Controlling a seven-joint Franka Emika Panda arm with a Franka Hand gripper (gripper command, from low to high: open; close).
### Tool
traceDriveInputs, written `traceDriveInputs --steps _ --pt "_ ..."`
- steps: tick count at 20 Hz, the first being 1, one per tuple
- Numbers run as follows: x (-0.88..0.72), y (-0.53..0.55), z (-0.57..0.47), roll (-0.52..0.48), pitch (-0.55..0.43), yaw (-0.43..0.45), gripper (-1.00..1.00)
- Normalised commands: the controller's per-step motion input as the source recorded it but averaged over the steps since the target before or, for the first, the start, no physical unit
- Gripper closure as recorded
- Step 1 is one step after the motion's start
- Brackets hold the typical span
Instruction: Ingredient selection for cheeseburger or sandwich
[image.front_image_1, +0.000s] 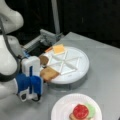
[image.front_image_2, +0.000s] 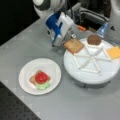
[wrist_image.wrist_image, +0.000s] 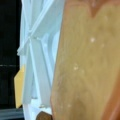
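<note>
gripper (image.front_image_2: 67, 41) at frame top, starting to close on toast square (image.front_image_2: 73, 45) | not yet held, over sectioned tray (image.front_image_2: 90, 75) rim | slip risk: toast could be dropped short of plate (image.front_image_2: 27, 72)

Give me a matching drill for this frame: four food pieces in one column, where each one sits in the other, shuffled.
Things:
1. toast slice
2. patty
3. cheese square
4. tomato disc

Places:
A. on the stack on the plate
B. tray section at a front view's top
C. tray edge at a front view's right
D. tray edge next to the gripper

Pairs: 1-D, 2-B, 3-C, 4-A
</note>
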Motion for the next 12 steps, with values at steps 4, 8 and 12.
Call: traceDriveInputs --steps 4,8,12 --pt "0.11 -0.16 -0.01 0.159 -0.061 0.08 1.0" --pt "0.09 -0.19 -0.01 0.153 -0.055 0.089 1.0" --pt "0.09 -0.16 0.0 0.148 -0.048 0.096 1.0"
